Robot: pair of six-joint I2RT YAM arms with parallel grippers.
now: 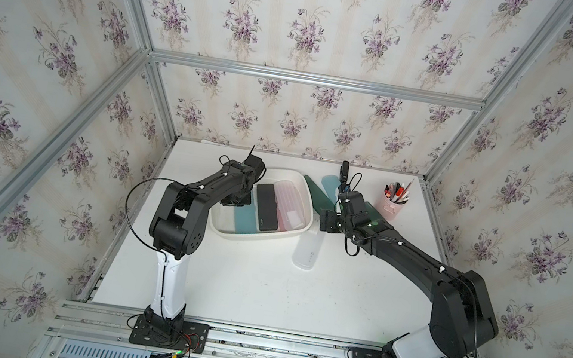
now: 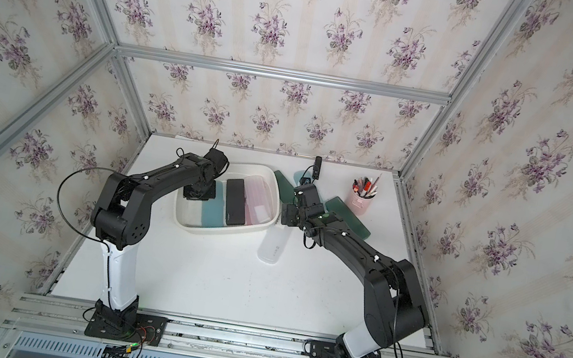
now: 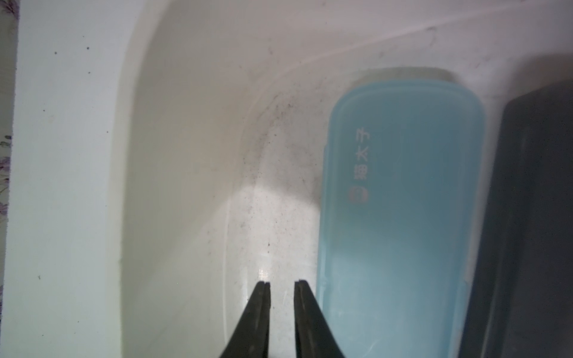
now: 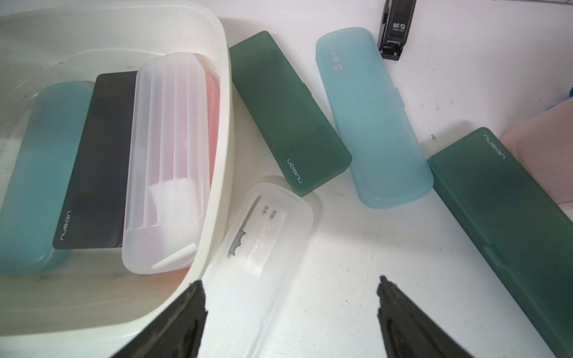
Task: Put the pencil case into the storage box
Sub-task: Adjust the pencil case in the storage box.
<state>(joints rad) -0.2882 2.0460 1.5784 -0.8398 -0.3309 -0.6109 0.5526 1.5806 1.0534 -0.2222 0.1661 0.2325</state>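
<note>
Well, floral walls (image 1: 287, 117) ring the white table (image 1: 260, 282); left gripper (image 3: 281, 283) closed, right gripper (image 4: 291, 291) spread.

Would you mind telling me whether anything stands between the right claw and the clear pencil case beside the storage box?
Nothing visible does: the open right claw hangs over the clear pencil case, beside the storage box.

— What colour's the storage box (image 4: 226, 102)?
— White. There's a teal case (image 4: 40, 173), a black case (image 4: 93, 161) and a frosted pink case (image 4: 167, 155).
— The walls (image 1: 301, 32)?
— Pale stripes with purple violet sprigs. The table (image 1: 258, 293) is white, the pen cup (image 1: 390, 209) pink.
</note>
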